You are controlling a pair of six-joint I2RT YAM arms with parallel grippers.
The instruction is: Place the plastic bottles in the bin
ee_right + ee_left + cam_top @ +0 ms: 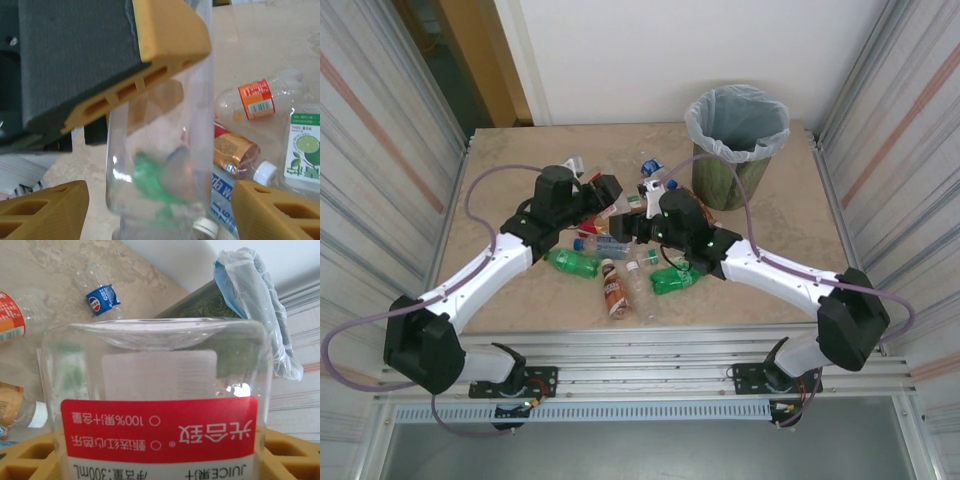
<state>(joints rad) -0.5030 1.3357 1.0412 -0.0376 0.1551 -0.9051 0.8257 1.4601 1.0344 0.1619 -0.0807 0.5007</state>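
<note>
Juice bottle (160, 390): we see its base pointing at the bin (720, 180), long axis running out from the left hand (160, 462), mid-surface.
Left hand: clamped on it.
Right hand (160, 210): fingers spread, astride the bottle.
Bin: bag-lined; we cannot tell the contents.

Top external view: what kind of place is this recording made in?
Probably a lab robot cell: ribbed metal side panels, beige stone-patterned table, aluminium mounting rail, round dark green bin with clear liner.

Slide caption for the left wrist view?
Left pincer grips a clear plastic bottle with a red label; round dark green bin with clear liner behind.
</note>
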